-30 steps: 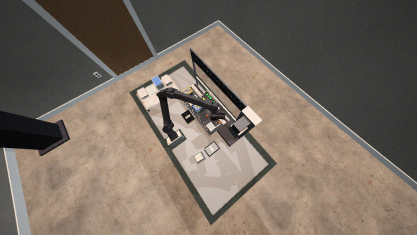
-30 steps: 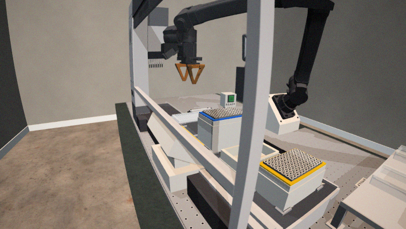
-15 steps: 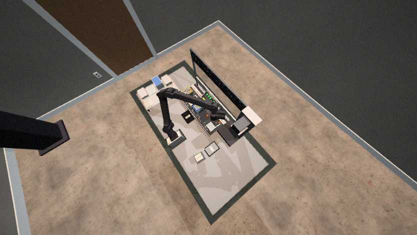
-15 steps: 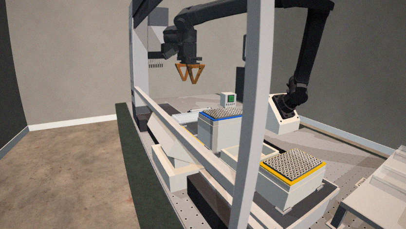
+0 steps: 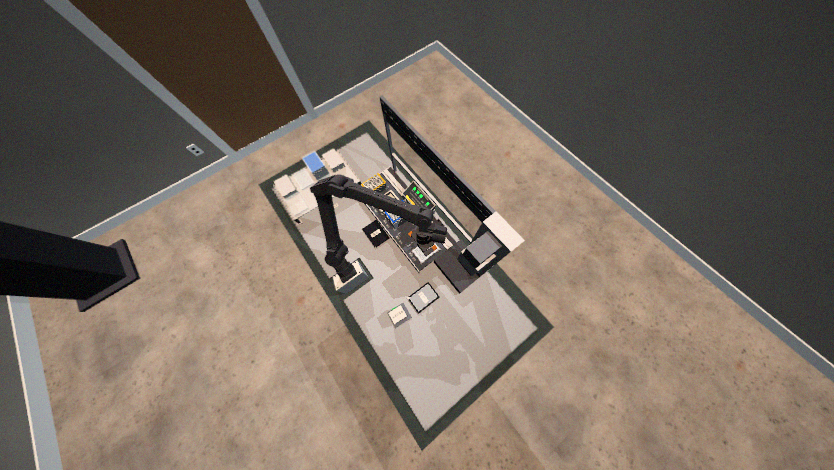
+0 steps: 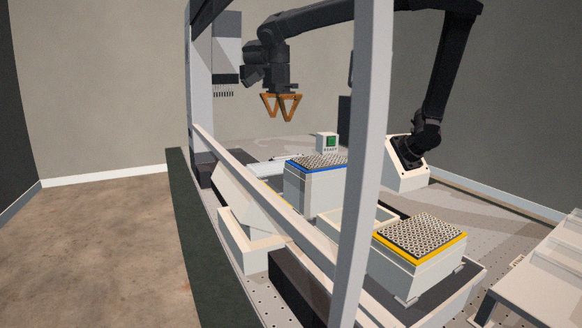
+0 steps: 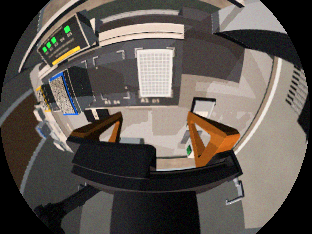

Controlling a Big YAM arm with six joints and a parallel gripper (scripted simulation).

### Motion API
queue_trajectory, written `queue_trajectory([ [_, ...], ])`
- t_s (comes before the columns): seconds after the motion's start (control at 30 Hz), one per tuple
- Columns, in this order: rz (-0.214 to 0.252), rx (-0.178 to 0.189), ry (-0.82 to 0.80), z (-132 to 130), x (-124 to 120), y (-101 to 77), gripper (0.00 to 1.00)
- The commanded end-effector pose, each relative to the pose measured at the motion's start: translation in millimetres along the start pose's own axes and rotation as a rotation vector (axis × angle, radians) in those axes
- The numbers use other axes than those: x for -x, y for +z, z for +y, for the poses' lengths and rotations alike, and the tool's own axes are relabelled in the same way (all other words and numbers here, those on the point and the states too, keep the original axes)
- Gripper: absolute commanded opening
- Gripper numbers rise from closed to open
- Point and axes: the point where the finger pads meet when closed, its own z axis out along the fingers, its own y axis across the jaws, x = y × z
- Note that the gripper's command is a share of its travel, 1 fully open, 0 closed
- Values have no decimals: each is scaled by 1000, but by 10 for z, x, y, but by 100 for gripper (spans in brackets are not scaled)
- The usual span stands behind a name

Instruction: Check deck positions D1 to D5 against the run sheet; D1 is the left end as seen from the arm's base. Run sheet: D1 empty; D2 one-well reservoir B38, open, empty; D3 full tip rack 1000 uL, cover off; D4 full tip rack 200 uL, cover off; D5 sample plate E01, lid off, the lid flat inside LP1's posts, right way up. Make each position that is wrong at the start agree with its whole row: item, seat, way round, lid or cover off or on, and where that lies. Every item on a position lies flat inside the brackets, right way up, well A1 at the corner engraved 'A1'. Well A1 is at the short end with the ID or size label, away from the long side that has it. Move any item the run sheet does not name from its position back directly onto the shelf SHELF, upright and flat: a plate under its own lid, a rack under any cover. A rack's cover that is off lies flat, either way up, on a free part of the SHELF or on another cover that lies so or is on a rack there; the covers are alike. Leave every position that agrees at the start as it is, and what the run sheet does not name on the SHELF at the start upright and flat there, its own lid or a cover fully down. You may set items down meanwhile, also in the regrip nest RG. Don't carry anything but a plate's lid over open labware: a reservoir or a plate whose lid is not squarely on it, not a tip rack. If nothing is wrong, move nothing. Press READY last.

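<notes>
My gripper (image 6: 280,106) is open and empty, high above the far end of the deck; it also shows in the wrist view (image 7: 156,136). Below it lies a white sample plate (image 6: 266,167), seen without a lid in the wrist view (image 7: 154,73). Along the deck toward the camera stand a blue-banded tip rack (image 6: 315,162), cover off, an open reservoir (image 6: 349,218) partly hidden by a frame post, and a yellow-banded tip rack (image 6: 419,236), cover off. A bare deck position lies between the plate and the blue rack (image 7: 60,91).
The READY button box (image 6: 330,142) stands beyond the deck. The shelf (image 6: 541,264) with clear items is at the near right. A grey gantry frame (image 6: 358,162) and rail run along the deck. A pipetting head (image 6: 222,81) hangs near the gripper. The black nest (image 5: 371,231) sits beside the arm.
</notes>
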Motion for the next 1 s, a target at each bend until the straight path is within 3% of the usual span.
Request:
queue_trajectory([
  [0.0, -50, -28, -20, 6, -68, -297, 100],
  [0.97, -42, -27, -20, 3, -1409, -380, 100],
])
